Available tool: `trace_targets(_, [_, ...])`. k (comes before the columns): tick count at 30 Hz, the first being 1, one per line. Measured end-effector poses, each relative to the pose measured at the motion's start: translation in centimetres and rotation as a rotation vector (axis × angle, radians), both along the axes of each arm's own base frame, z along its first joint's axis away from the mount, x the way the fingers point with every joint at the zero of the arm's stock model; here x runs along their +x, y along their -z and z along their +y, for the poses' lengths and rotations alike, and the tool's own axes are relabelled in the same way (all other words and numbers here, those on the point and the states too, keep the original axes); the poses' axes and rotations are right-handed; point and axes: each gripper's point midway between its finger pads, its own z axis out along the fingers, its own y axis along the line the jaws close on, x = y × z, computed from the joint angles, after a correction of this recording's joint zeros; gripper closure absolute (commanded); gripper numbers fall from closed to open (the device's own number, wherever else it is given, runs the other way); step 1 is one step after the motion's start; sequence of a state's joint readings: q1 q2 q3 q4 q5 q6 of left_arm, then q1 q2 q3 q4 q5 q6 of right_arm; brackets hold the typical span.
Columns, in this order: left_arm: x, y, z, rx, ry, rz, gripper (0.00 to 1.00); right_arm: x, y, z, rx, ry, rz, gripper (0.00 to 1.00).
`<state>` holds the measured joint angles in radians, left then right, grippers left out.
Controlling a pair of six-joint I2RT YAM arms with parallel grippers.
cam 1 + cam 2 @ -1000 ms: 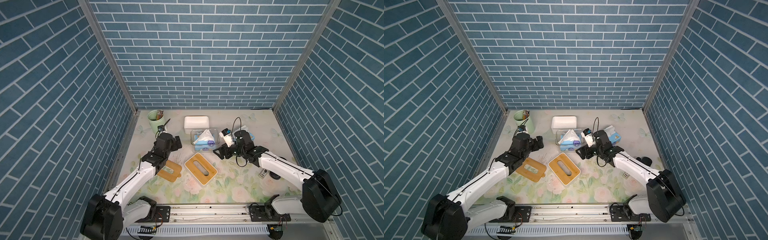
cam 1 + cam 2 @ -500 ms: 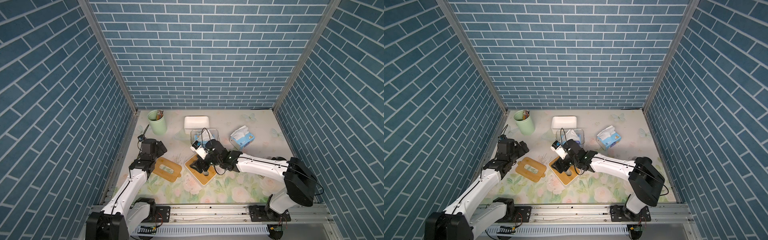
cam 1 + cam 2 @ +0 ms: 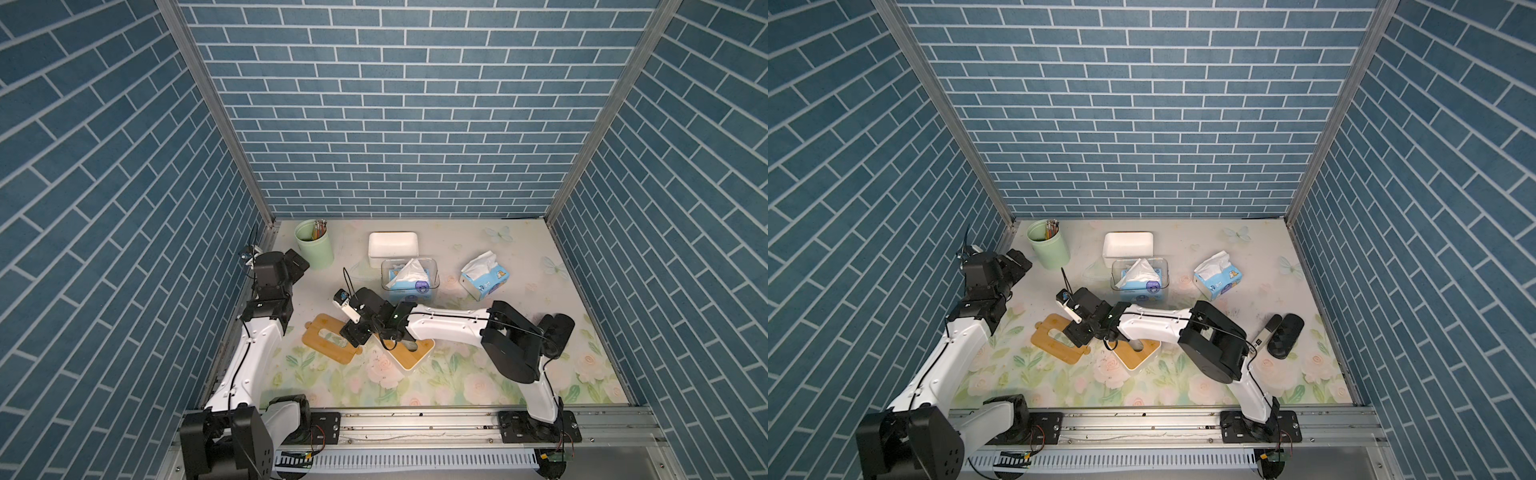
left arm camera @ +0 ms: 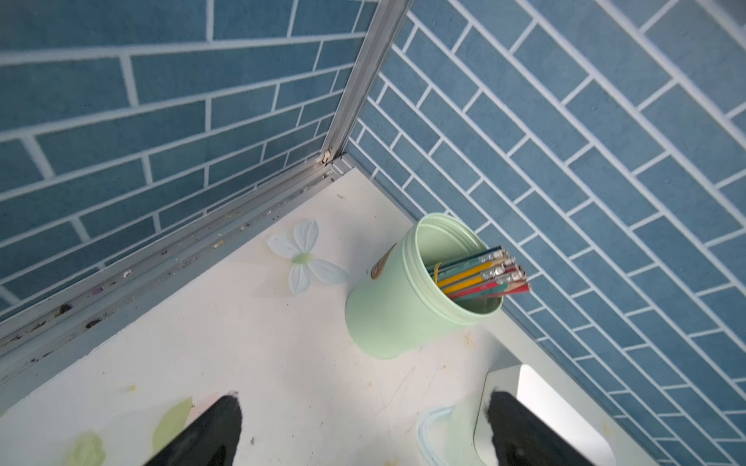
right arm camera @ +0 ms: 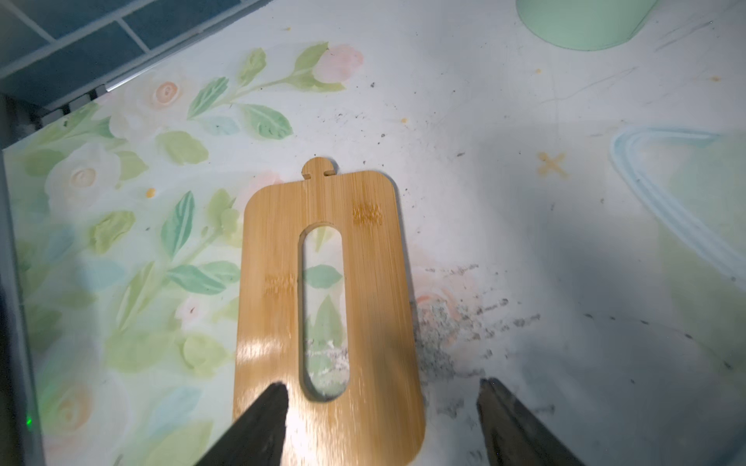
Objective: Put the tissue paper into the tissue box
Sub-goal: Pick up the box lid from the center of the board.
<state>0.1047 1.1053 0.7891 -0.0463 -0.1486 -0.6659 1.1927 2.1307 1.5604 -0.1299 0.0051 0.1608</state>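
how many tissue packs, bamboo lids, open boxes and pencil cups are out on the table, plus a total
tissue packs: 2
bamboo lids: 2
open boxes: 2
pencil cups: 1
total: 7

Tissue packs (image 3: 409,279) (image 3: 484,277): two. Bamboo lids (image 3: 322,338) (image 3: 411,355): two. White tub (image 3: 392,245): one. Clear container (image 3: 435,274): one. Green cup (image 3: 314,254): one. Pencils (image 4: 480,274): several, count unclear.

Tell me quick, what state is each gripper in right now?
Left gripper: open, empty, near the cup.
Right gripper: open, empty, over the lid.
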Motion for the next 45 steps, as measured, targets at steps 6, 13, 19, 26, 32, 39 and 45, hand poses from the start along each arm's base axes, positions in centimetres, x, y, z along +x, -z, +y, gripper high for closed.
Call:
trace_targets(6, [0.1, -0.4, 0.5, -0.017, -0.009, -0.022, 0.00, 0.2, 3.8, 1.1, -0.081, -0.006, 0.023, 0.22])
trace_targets(13, [0.5, -0.7, -0.2, -0.035, 0.031, -0.042, 0.00, 0.6, 5.1, 2.3, -0.116, -0.010, 0.038, 0.27])
trace_targets(19, [0.7, -0.9, -0.6, -0.044, 0.052, -0.051, 0.00, 0.7, 5.2, 3.0, -0.144, -0.011, 0.040, 0.37])
trace_targets(26, [0.7, -0.9, -0.7, -0.046, 0.057, -0.052, 0.00, 0.9, 5.3, 3.3, -0.163, -0.011, 0.047, 0.54])
trace_targets(32, [0.7, -0.9, -0.7, -0.050, 0.061, -0.052, 0.00, 0.9, 5.3, 3.4, -0.167, -0.012, 0.046, 0.62])
trace_targets(39, [0.8, -0.8, -0.9, -0.058, 0.076, -0.053, 0.00, 1.0, 5.2, 3.5, -0.160, -0.012, 0.044, 0.66])
trace_targets(45, [0.9, -0.8, -1.4, -0.074, 0.102, -0.055, 0.00, 1.0, 5.1, 3.5, -0.135, -0.013, 0.050, 0.66])
